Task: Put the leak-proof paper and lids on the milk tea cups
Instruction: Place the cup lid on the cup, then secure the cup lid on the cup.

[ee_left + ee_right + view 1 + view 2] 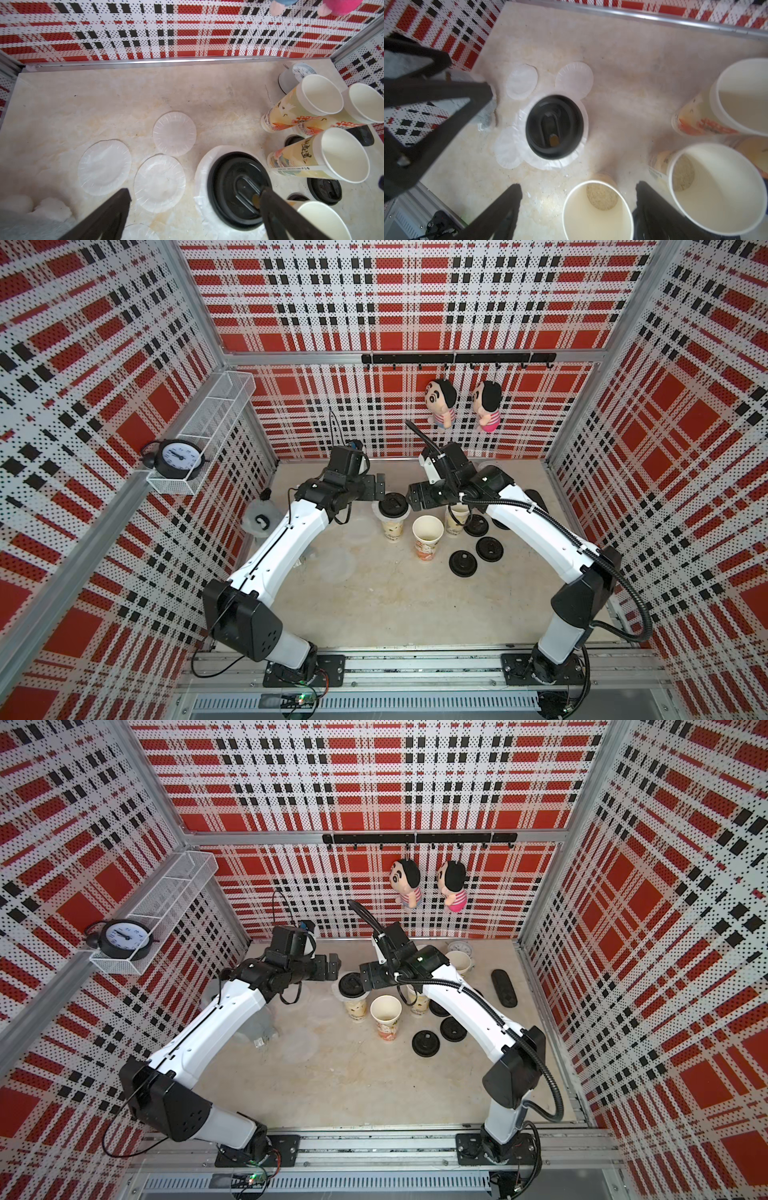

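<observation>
Beige tabletop (374, 605), plaid walls all round. Left gripper (194, 192) hung with fingers spread wide and empty; one finger possibly met the black lid (392, 506), unclear. Right gripper (578, 186) was also wide apart, holding nothing, above the milk tea cups (428, 531). One leak-proof paper (520, 120) sat under that lid on the leftmost cup (392, 533). Loose sheets (105, 167) lay left of it.

Count: five milk tea cups (320, 95), five leak-proof paper sheets (174, 134), at least five black lids (228, 187), two clocks (180, 456), two plush dolls (441, 400).
</observation>
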Controlling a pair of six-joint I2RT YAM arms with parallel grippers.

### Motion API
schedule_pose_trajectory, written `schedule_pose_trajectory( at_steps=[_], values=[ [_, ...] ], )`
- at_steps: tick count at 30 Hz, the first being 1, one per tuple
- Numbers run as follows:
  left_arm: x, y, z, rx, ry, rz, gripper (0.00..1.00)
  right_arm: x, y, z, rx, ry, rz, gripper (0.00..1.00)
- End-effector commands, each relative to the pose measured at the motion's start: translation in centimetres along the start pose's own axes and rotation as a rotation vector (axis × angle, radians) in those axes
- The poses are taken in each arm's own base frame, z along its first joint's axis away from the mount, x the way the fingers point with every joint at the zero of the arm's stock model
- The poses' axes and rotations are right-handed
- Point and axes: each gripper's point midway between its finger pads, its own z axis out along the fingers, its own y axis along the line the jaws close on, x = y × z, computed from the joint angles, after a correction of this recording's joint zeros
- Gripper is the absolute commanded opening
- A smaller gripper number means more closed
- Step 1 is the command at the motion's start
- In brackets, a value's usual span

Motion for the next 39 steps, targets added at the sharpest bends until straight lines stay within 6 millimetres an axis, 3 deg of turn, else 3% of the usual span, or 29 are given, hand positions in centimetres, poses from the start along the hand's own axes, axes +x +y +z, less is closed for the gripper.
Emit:
schedule_pose_trajectory(
  at_steps=[1, 9, 19, 26, 30, 34, 39],
  values=[
    [0.8, -0.2, 1.4, -0.049, 0.054, 0.06, 0.99, 0.0, -2.5, -1.9, 0.021, -0.073, 0.082, 0.88],
    [2.8, -1.7, 4.7, -0.092, 0.145, 0.12, 0.97, 4.7, -6.1, -3.7, 0.068, -0.053, 0.149, 0.88],
    [1.9, -2.2, 3.8, -0.095, 0.11, 0.107, 0.96, 6.6, -6.9, -3.5, 0.077, -0.039, 0.174, 0.87],
    [1.0, -2.0, 2.6, -0.1, 0.079, 0.09, 0.96, 6.9, -6.8, -3.0, 0.064, -0.027, 0.176, 0.87],
    [0.9, -1.9, 1.9, -0.094, 0.071, 0.085, 0.96, 6.0, -6.0, -2.1, 0.034, -0.012, 0.16, 0.84],
    [0.5, -1.6, 0.9, -0.1, 0.049, 0.071, 0.96, 4.2, -4.8, -0.6, 0.01, 0.006, 0.125, 0.82],
    [0.3, -1.3, 0.3, -0.101, 0.037, 0.054, 0.97, 2.4, -3.6, 2.6, 0.025, 0.052, 0.06, 0.82]
  ],
)
